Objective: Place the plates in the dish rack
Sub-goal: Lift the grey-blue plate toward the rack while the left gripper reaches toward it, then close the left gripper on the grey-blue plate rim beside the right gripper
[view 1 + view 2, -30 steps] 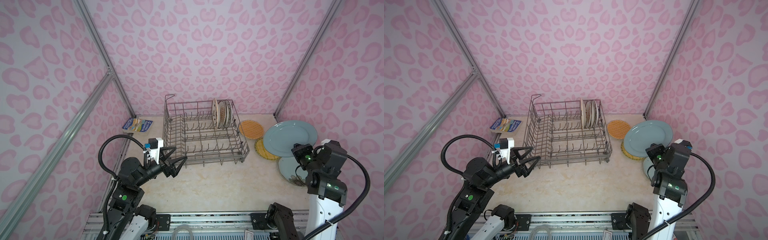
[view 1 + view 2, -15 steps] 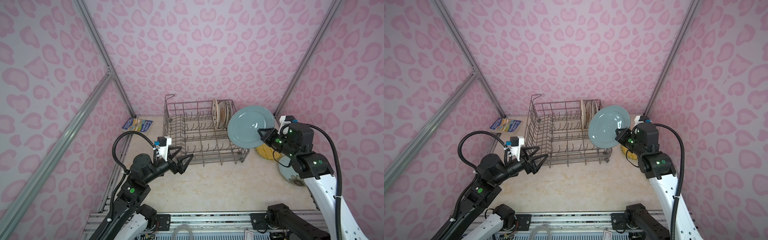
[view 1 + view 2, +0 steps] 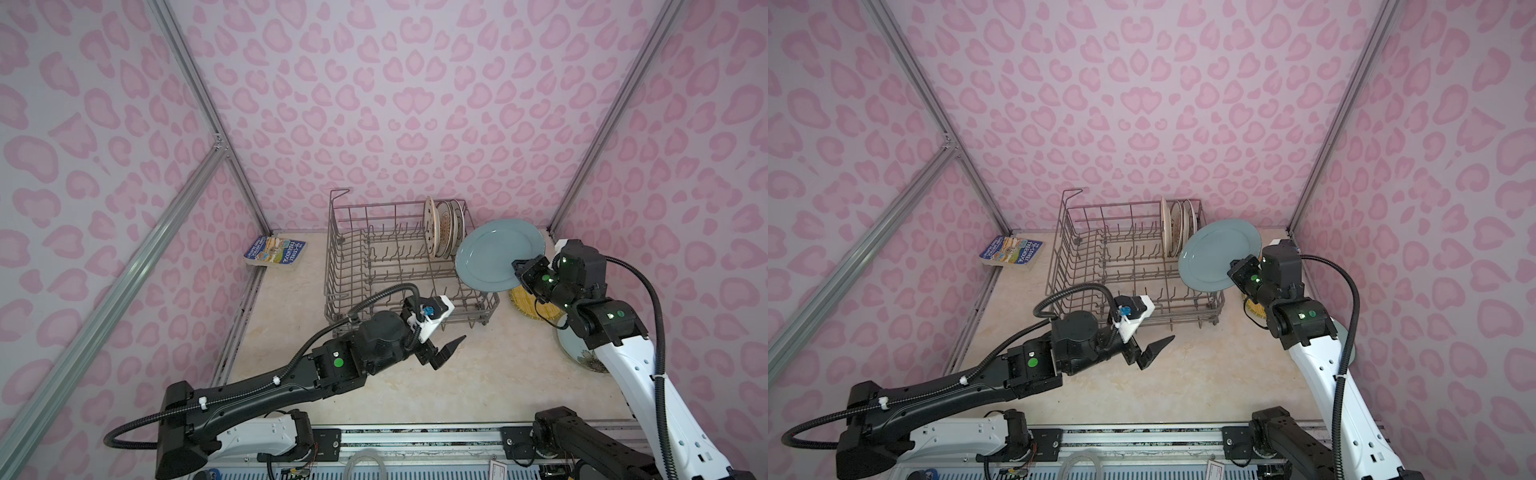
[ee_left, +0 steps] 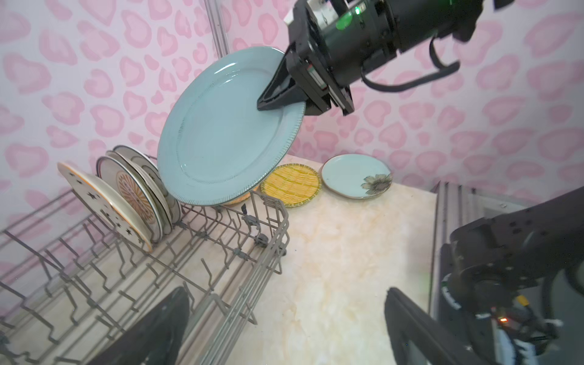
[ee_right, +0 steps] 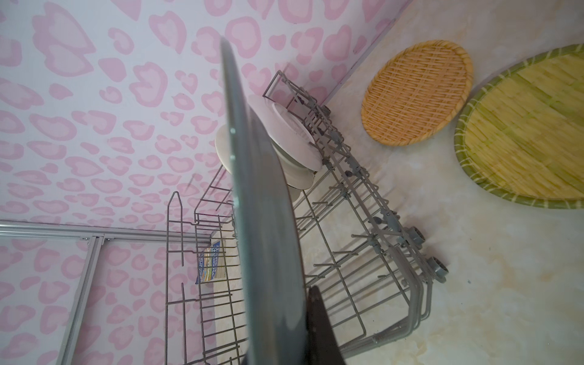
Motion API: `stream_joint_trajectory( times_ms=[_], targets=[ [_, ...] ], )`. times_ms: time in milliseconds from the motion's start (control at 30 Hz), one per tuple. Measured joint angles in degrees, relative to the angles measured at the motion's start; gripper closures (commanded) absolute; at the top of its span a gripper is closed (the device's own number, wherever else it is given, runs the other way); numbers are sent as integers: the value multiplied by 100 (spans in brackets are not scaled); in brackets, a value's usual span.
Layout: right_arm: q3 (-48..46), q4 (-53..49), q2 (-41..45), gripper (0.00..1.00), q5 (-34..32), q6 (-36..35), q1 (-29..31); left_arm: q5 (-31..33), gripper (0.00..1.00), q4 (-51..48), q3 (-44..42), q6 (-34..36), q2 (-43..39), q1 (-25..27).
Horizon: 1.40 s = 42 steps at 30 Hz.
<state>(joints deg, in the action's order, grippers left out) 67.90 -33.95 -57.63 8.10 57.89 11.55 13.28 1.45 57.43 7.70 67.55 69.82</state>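
Right gripper (image 3: pixel 516 271) is pinching the grey-blue plate (image 3: pixel 490 253) over the dish rack (image 3: pixel 345 249), beside four standing plates (image 3: pixel 442 228); left gripper (image 4: pixel 286 295) is gaping, empty.

Dish rack (image 3: pixel 349 266) sits far-centre on the table (image 3: pixel 478 374). Four racked plates (image 3: pixel 442 228) stand on edge in its far right corner. Book (image 3: pixel 275 252) lies left of the rack, in the far left corner. Right gripper (image 3: pixel 518 272) has the held plate (image 3: pixel 494 253) in the air over the rack's right side, just right of the racked plates, tilted. Right of the rack, flat on the table: far plate (image 5: pixel 417 91), middle plate (image 3: pixel 530 305) just beside it, near plate (image 4: pixel 357 175) nearest. Left gripper (image 4: pixel 286 290) hangs just before the rack's near right corner.
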Motion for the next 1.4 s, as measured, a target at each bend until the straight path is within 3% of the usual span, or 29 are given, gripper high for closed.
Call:
stream_joint_trajectory(
  times_ms=[233, 333, 667, 1033, 1267, 1400],
  targets=[
    [-72, -378, 140, 100, -46, 306, 2, 1189, 23, 181, 1130, 1244, 1314, 321],
    [-205, -420, 273, 100, -11, 424, 20, 1414, 30, 212, 1460, 1596, 1714, 352],
    [-341, -527, 450, 100, 144, 605, 39, 1641, 54, 192, 2162, 2181, 2741, 396],
    [-352, -752, 710, 100, 160, 796, 63, 1777, 63, 494, 2535, 2579, 3386, 334],
    [-352, -984, 855, 100, 15, 767, 72, 1867, 96, 485, 2677, 3209, 3560, 339],
    [-352, -1233, 850, 100, -98, 831, 125, 1834, 97, 299, 2677, 3414, 3567, 396]
  ],
)
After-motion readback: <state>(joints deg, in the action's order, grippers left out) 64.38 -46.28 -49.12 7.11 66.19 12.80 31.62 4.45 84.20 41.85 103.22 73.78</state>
